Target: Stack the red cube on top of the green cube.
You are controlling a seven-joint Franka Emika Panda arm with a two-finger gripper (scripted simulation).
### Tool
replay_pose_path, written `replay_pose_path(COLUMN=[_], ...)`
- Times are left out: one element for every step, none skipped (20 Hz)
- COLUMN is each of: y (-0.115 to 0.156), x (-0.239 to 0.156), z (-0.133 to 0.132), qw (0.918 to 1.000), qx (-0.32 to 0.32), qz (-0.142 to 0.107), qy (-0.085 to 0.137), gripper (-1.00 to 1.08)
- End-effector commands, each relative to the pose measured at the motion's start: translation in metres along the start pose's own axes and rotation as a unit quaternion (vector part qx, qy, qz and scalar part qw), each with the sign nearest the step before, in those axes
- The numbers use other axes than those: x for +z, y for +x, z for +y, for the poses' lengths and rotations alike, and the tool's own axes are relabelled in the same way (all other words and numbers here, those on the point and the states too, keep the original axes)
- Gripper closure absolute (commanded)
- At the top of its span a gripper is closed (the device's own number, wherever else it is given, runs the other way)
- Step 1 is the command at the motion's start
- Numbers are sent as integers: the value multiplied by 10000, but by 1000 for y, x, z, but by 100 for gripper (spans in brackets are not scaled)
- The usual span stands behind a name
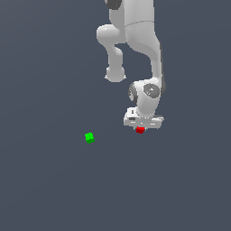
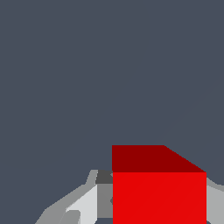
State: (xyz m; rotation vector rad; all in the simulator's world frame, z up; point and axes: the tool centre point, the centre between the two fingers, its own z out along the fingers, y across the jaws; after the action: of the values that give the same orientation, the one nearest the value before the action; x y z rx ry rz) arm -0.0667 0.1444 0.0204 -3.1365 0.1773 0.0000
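Observation:
The red cube sits directly under the white hand, between the fingers of my gripper. In the wrist view the red cube fills the space between the two grey fingers, which press close against its sides, so the gripper is shut on it. The green cube lies alone on the dark floor, well off toward the exterior view's left of the gripper and slightly nearer the camera. It does not appear in the wrist view.
The white arm comes down from the top of the exterior view. A plain dark grey floor surrounds both cubes.

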Motion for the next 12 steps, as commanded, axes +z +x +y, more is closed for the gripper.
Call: replay_pose_path(y=[0, 0, 0, 0, 0, 0, 0, 0, 0, 0, 0, 0], x=[0, 0, 0, 0, 0, 0, -1, -2, -4, -7, -10, -13], z=[0, 0, 0, 0, 0, 0, 0, 0, 0, 0, 0, 0], qw=[10000, 10000, 10000, 10000, 10000, 10000, 10000, 10000, 10000, 10000, 10000, 10000], qx=[1, 1, 1, 1, 1, 1, 1, 1, 1, 1, 1, 1], qz=[1, 1, 1, 1, 1, 1, 1, 1, 1, 1, 1, 1], qy=[0, 0, 0, 0, 0, 0, 0, 0, 0, 0, 0, 0], gripper=[108, 108, 108, 108, 108, 108, 108, 108, 108, 108, 108, 108])
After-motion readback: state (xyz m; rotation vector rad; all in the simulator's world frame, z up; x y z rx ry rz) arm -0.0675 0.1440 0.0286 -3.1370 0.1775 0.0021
